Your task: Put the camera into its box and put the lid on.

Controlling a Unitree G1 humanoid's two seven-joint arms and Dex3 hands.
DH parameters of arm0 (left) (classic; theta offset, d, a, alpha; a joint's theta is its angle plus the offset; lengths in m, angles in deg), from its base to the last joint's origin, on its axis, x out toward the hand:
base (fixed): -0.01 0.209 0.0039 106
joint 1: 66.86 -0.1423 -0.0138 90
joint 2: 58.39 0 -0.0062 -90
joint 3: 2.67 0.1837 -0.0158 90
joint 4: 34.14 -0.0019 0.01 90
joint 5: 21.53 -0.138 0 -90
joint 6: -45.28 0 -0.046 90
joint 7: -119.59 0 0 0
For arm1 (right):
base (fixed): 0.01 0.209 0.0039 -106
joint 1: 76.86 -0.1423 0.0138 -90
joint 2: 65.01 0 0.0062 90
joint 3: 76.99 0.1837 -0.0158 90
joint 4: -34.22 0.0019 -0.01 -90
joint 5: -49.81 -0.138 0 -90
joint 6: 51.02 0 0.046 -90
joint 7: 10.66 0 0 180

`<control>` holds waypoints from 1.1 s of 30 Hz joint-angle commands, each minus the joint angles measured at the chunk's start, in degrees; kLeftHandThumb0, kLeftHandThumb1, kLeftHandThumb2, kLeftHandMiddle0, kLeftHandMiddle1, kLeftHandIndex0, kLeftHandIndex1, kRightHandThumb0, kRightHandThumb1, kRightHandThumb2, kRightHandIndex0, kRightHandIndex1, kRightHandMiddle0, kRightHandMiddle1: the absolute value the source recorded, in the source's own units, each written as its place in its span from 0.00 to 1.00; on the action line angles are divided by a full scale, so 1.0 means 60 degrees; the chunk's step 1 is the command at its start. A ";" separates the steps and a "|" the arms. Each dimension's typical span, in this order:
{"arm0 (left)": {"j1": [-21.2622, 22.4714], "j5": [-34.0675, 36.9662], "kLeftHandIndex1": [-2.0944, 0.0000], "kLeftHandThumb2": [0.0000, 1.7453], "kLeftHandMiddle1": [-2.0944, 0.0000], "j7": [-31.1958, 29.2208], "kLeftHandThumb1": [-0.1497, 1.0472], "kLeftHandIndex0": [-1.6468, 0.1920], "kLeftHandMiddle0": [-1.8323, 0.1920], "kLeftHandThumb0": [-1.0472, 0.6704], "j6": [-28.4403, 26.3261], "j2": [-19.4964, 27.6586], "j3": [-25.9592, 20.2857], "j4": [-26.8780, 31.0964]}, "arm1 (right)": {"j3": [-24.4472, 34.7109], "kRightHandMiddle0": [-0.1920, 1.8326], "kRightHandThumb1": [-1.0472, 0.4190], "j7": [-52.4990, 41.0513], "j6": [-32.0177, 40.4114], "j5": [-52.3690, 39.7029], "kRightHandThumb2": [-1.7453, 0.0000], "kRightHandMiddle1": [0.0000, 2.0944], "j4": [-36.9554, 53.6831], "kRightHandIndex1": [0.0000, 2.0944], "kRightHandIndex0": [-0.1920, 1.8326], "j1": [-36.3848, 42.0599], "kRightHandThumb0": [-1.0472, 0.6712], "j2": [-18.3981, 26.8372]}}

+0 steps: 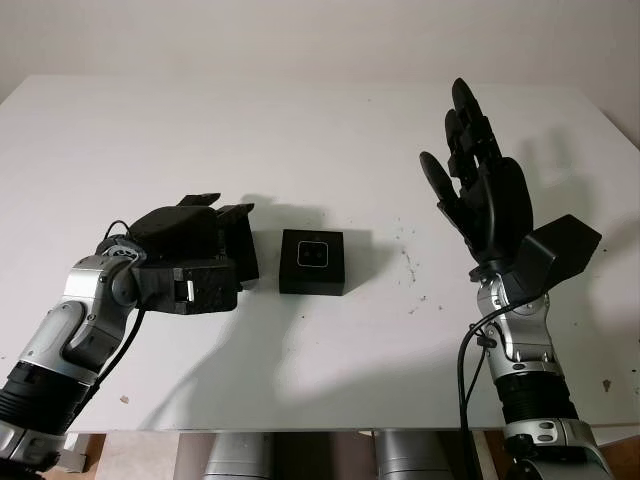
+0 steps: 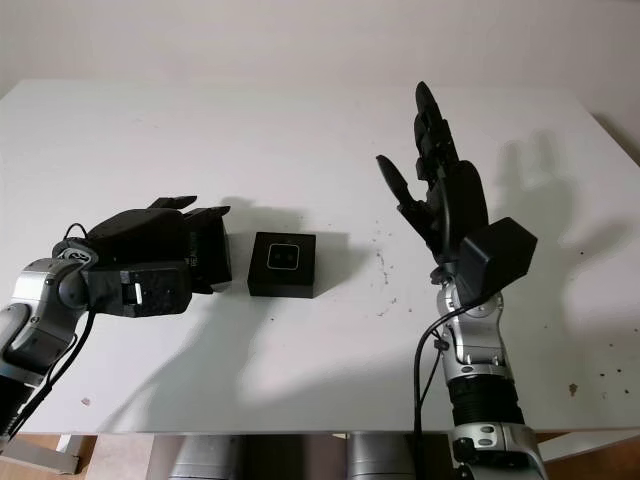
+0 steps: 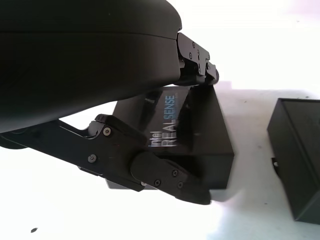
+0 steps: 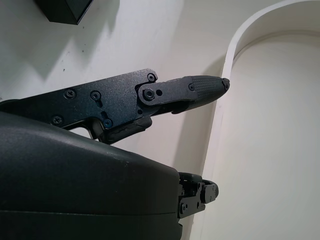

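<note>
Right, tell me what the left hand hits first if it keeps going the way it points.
Probably the box. The left hand, closing on the lid, points across the table toward it; the box sits just beyond the lid's edge, though the depth is hard to judge.

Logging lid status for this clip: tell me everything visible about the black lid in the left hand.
The lid is a matte black, box-shaped cover that looks like cardboard, printed "intel REALSENSE" on one face. The left hand is closing on it, fingers around it but not yet gripping; the lid is tilted on edge just beside the open box, not yet on it. Whether it touches the table is unclear.
</note>
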 commanded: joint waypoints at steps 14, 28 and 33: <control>-0.0300 0.0541 0.37 0.03 0.31 0.0497 0.90 0.70 0.73 0.58 0.0095 -0.0216 -0.0154 -0.0014 | 0.0106 0.15 0.00 0.0040 -0.0149 -0.0019 0.87 0.03 0.0120 0.03 0.10 0.0116 0.27 0.0038; 0.0459 0.2470 0.33 0.03 0.28 0.0275 0.90 0.70 0.67 0.58 -0.2446 -0.1223 -0.1644 0.1956 | 0.0009 0.13 0.00 0.0083 -0.0222 -0.0044 0.87 0.02 0.0301 0.02 0.08 0.0297 0.27 -0.0205; 0.1243 0.2650 0.29 0.03 0.24 -0.0208 0.89 0.69 0.67 0.56 -0.3834 -0.1267 -0.1421 0.2314 | -0.0106 0.12 0.00 0.0344 0.0025 0.0124 0.88 0.02 0.0528 0.02 0.07 0.0327 0.26 -0.0372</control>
